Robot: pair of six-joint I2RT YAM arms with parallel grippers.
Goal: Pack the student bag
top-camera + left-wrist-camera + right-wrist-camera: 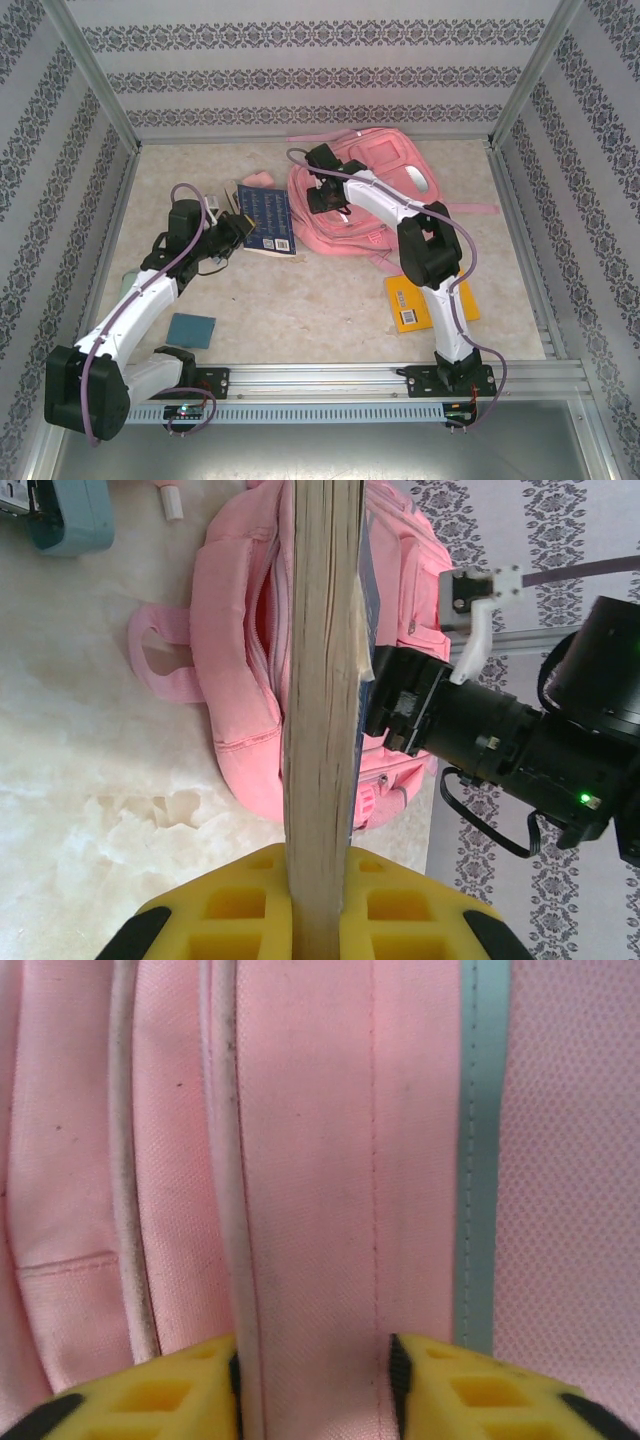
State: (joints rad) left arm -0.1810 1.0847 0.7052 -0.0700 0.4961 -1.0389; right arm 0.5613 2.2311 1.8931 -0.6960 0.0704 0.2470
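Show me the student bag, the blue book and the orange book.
student bag (390,157), top view, front pocket panel.
blue book (265,215), top view, middle of cover.
orange book (403,295), top view, cover above barcode.

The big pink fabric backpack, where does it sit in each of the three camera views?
Top external: the large pink fabric backpack lies flat in the upper centre of the picture.
Left wrist: upper middle, partly behind the upright page edge of the blue paperback book.
Right wrist: close up, its pink panels and one pale stripe run top to bottom.
Shared landmark: the right end effector, down on the backpack in all three views.
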